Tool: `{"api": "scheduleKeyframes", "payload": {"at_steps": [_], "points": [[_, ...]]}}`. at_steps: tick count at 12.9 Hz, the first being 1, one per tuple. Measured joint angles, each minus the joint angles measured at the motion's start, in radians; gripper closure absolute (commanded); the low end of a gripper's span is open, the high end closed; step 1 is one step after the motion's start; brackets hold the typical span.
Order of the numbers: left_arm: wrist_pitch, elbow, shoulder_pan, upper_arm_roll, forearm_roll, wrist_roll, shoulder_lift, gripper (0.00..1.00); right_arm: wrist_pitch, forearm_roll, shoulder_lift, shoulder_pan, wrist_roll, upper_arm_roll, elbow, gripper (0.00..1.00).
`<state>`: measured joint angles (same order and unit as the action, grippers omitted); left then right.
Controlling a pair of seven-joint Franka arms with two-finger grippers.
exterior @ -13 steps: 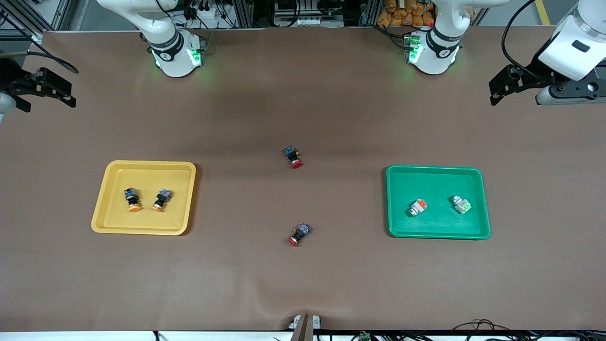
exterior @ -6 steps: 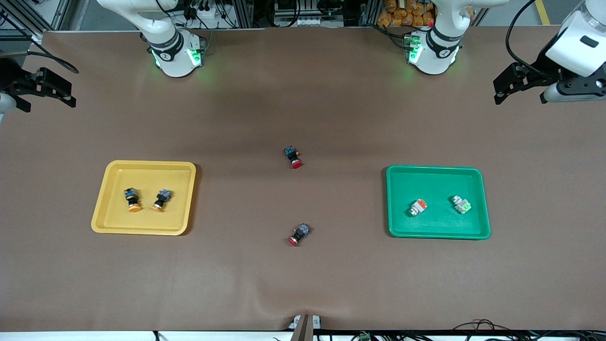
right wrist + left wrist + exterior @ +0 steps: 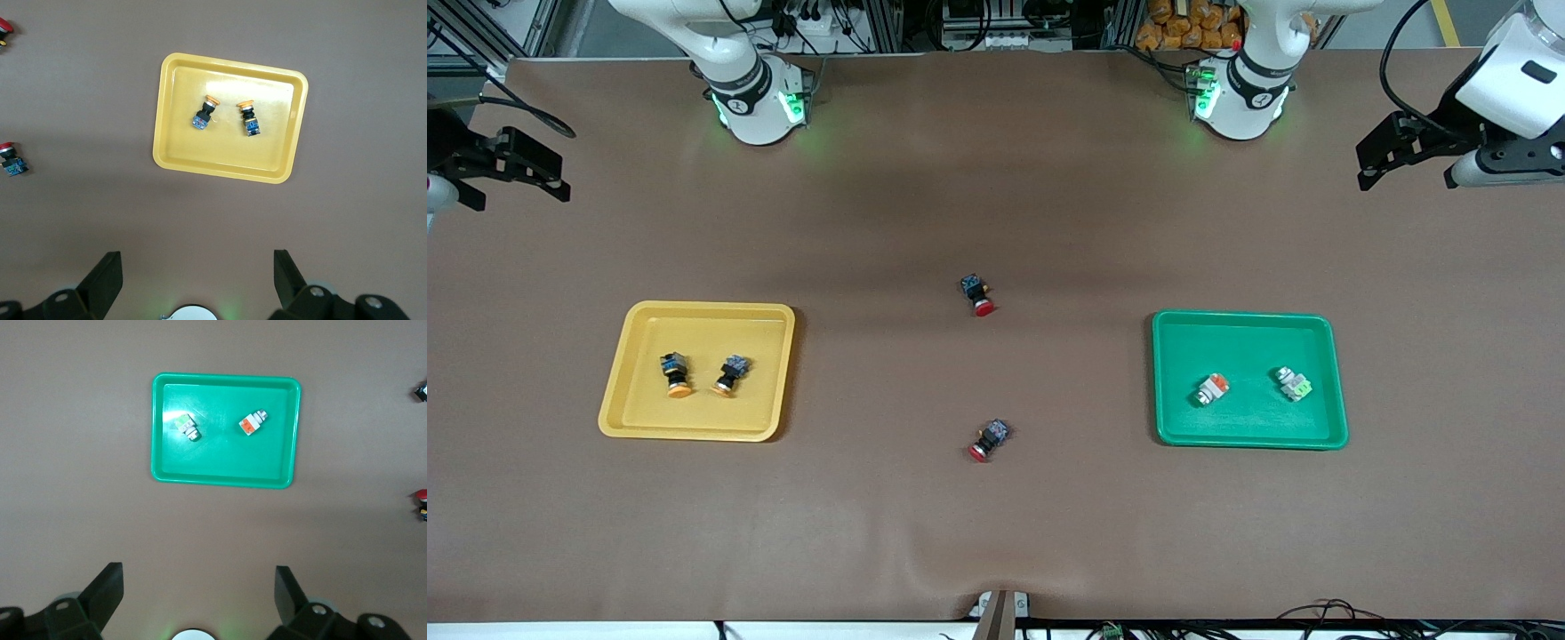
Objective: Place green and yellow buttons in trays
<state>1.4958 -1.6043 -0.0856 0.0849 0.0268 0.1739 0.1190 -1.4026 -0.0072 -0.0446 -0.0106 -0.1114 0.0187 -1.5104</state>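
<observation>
The yellow tray holds two dark-bodied buttons with orange-yellow caps. The green tray holds a white-silver button with an orange top and one with a green top. My left gripper is open and empty, high over the table's left-arm end, away from the green tray. My right gripper is open and empty, high over the right-arm end, away from the yellow tray. Both open grippers show in the wrist views.
Two dark-bodied buttons with red caps lie on the brown table between the trays, one farther from the front camera and one nearer. A small stand and dark cables sit at the near edge.
My left gripper has drawn back a little toward the left-arm end of the table. The right arm, the trays and all buttons have not moved.
</observation>
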Motion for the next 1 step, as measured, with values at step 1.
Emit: {"api": "scheduleKeyframes", "payload": {"at_steps": [1], "points": [[-0.004,0.000,0.000,0.000,0.000,0.000,0.000,0.00,0.000,0.000,0.000,0.000,0.000,0.000,0.000,0.00]]}}
